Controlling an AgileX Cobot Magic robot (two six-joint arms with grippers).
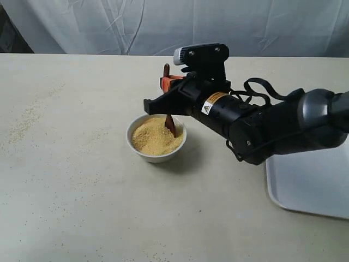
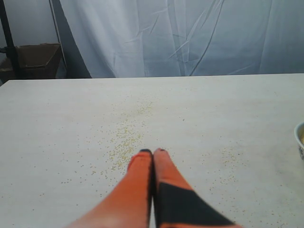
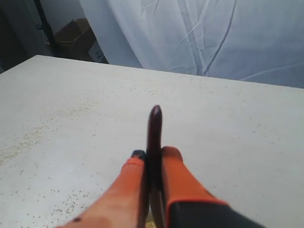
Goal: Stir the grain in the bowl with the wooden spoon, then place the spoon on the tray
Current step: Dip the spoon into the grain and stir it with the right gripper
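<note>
A small white bowl (image 1: 156, 154) stands mid-table, filled with yellow grain (image 1: 154, 140). The dark wooden spoon (image 1: 170, 125) stands nearly upright with its scoop dipped in the grain at the bowl's right side. My right gripper (image 1: 166, 83) is shut on the spoon's handle above the bowl; in the right wrist view the handle (image 3: 154, 128) sticks out between the orange fingers (image 3: 176, 168) of the right gripper (image 3: 153, 154). The white tray (image 1: 311, 183) lies at the right edge. My left gripper (image 2: 153, 152) is shut and empty over bare table, out of the exterior view.
Spilled grains (image 2: 124, 142) dot the table ahead of the left gripper and along the table's left side (image 1: 22, 123). The bowl's rim (image 2: 299, 137) shows at the left wrist view's edge. A white curtain (image 1: 174, 24) hangs behind the table.
</note>
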